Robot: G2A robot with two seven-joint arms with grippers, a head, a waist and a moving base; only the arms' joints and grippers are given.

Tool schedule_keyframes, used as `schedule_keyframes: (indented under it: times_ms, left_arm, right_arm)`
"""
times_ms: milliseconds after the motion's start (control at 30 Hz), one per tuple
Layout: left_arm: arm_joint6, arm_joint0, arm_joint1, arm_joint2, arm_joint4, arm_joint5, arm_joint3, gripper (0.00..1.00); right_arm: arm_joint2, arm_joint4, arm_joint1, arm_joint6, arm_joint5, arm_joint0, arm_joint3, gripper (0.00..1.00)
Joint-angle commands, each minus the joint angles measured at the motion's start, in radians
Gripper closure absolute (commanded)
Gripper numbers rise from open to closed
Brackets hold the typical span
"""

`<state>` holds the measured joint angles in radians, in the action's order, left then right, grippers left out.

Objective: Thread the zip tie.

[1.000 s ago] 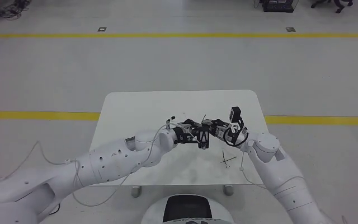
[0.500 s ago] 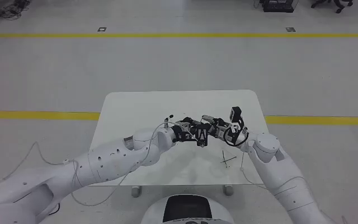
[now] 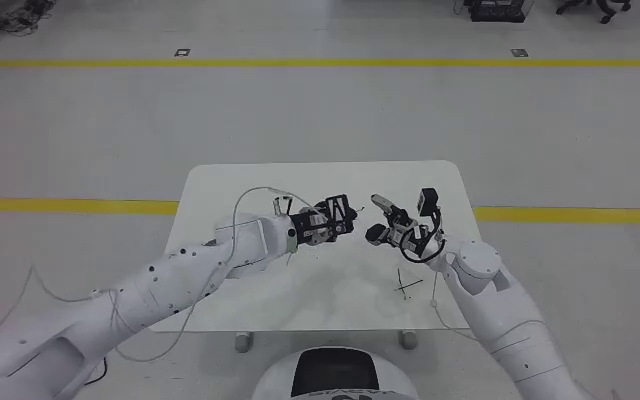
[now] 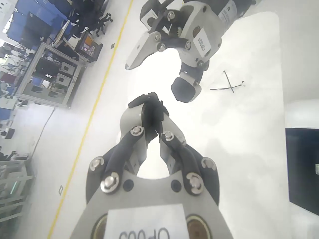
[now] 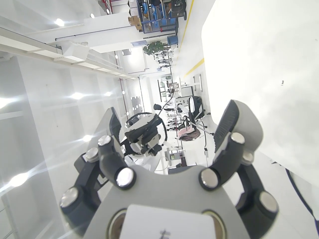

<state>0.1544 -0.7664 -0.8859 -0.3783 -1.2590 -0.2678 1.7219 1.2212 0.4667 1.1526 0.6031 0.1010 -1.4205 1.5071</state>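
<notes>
**Top view.** My two arms meet above the white table (image 3: pixel 230 190). My left gripper (image 3: pixel 348 210) comes in from 8 o'clock and hangs just past the table's centre toward 2 o'clock. My right gripper (image 3: pixel 378 218) comes in from 4 o'clock and faces it, near but not touching. Two thin black zip ties (image 3: pixel 405 283) lie crossed on the tabletop at 5 o'clock from my right gripper, apart from both grippers. A yellow floor line (image 3: pixel 100 206) runs behind the table from 9 o'clock to 3 o'clock.

**Left wrist view.** My left gripper (image 4: pixel 149 110) has its fingertips pressed together. Ragged black material sits between the tips, and I cannot tell whether it is padding or something held. Opposite it, my right gripper (image 4: pixel 155 82) stands wide open and holds nothing. One of its fingers is bare toothed metal and the other ends in a dark pad. Beyond that gripper the zip ties (image 4: pixel 228 85) rest flat on the table (image 4: pixel 261 50), one laid across the other in an X.

**Right wrist view.** My right gripper (image 5: pixel 172 125) is spread wide and empty, its ribbed pads turned toward each other. Through the gap the left gripper (image 5: pixel 144 138) shows farther off, seen end-on. The table (image 5: pixel 261 38) lies alongside the ribbed finger.
</notes>
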Motion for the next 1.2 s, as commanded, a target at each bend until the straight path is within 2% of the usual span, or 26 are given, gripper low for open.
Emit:
schedule_keyframes:
  times_ms: [0,67,133,167,233,300,333,433,567,700,767,800,833,1000,1067,1100,1133,1167]
  left_arm:
    - [0.001,0.0,0.0,0.001,-0.01,0.001,0.0,1.0]
    - [0.001,0.0,0.0,0.001,-0.01,0.001,0.0,1.0]
    - [0.0,-0.012,-0.002,-0.012,0.051,-0.007,-0.009,1.0]
    - [0.01,-0.013,-0.002,-0.02,0.074,-0.011,-0.014,1.0]
    - [0.021,-0.027,-0.005,-0.047,0.214,-0.032,-0.027,1.0]
    - [0.044,-0.033,-0.006,-0.065,0.321,-0.068,-0.041,1.0]
    - [0.073,-0.037,-0.007,-0.075,0.418,-0.072,-0.046,1.0]
    - [0.132,-0.033,-0.01,-0.07,0.595,-0.072,-0.044,1.0]
    - [0.207,-0.007,-0.012,-0.041,0.804,-0.072,-0.054,1.0]
    - [0.231,0.01,-0.015,-0.023,0.976,-0.072,-0.083,1.0]
    - [0.236,0.017,-0.017,-0.016,1.017,-0.072,-0.097,1.0]
    - [0.23,0.035,-0.018,-0.015,0.972,-0.072,-0.11,1.0]
    - [0.225,0.039,-0.018,-0.012,0.951,-0.072,-0.11,1.0]
    - [0.225,0.039,-0.018,-0.012,0.951,-0.072,-0.11,1.0]
    - [0.232,0.025,-0.019,-0.019,0.984,-0.04,-0.122,1.0]
    - [0.233,0.018,-0.021,-0.023,1.017,-0.04,-0.125,1.0]
    - [0.225,-0.002,-0.023,-0.036,1.132,-0.056,-0.144,1.0]
    - [0.238,-0.006,-0.025,-0.046,1.193,-0.065,-0.158,1.0]
  right_arm:
    - [0.0,0.0,0.0,0.0,0.0,0.0,0.0,0.0]
    - [0.0,0.0,0.0,0.0,0.0,0.0,0.0,0.0]
    - [0.0,0.0,0.0,0.0,0.0,0.0,0.0,0.0]
    - [0.004,-0.02,0.0,-0.028,-0.018,-0.001,0.004,0.0]
    - [0.007,-0.058,0.0,-0.079,-0.054,-0.017,0.014,0.0]
    - [0.024,-0.046,-0.002,-0.065,-0.07,-0.023,0.013,0.0]
    - [0.036,-0.046,-0.005,-0.051,-0.083,-0.026,0.012,0.0]
    - [0.057,-0.058,-0.009,-0.03,-0.105,-0.033,0.012,0.0]
    - [0.082,-0.075,-0.016,0.007,-0.125,-0.037,0.005,0.0]
    - [0.096,-0.095,-0.021,0.041,-0.14,-0.037,-0.002,0.0]
    - [0.1,-0.103,-0.023,0.055,-0.14,-0.038,-0.004,0.0]
    - [0.1,-0.103,-0.023,0.055,-0.14,-0.038,-0.004,0.0]
    - [0.1,-0.103,-0.023,0.055,-0.14,-0.038,-0.004,0.0]
    - [0.1,-0.103,-0.023,0.055,-0.14,-0.038,-0.004,0.0]
    - [0.1,-0.103,-0.023,0.055,-0.14,-0.038,-0.004,0.0]
    - [0.102,-0.099,-0.022,0.049,-0.14,-0.039,-0.007,0.0]
    - [0.106,-0.098,-0.023,0.063,-0.147,-0.035,-0.013,0.0]
    - [0.111,-0.094,-0.025,0.085,-0.156,-0.032,-0.021,0.0]
